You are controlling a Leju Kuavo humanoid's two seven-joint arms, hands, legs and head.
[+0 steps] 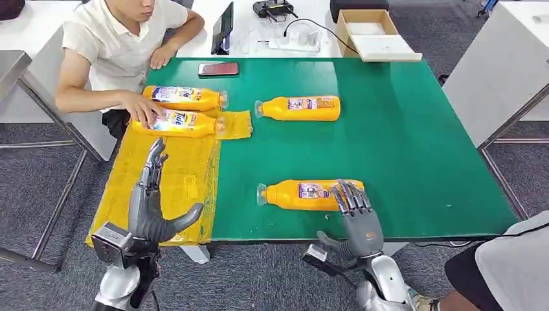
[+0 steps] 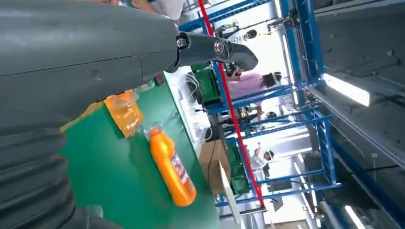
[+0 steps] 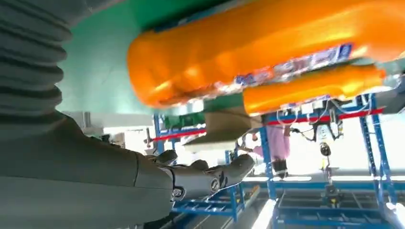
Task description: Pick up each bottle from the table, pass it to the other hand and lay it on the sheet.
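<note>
Orange and round-sided, the near bottle (image 1: 311, 194) lies on the green worktop (image 1: 414, 149). The right hand (image 1: 355, 219), open, reaches its fingertips over it; a nudge could roll it off the near edge. Left hand (image 1: 154, 206) waits open above the yellow sheet (image 1: 175, 181), where a person's hand (image 1: 144, 107) could get bumped. Blue racking stands behind.

Left hand (image 2: 86, 52) is seen close up w/ thumb (image 2: 217, 50) extended, nothing held. An orange bottle (image 2: 172, 167) is laid flat on the green surface (image 2: 114, 176). Crumpled yellow sheet (image 2: 124, 112) is seen nr its cap end. Cardboard box (image 2: 212, 162) is set just beyond bottle.
</note>
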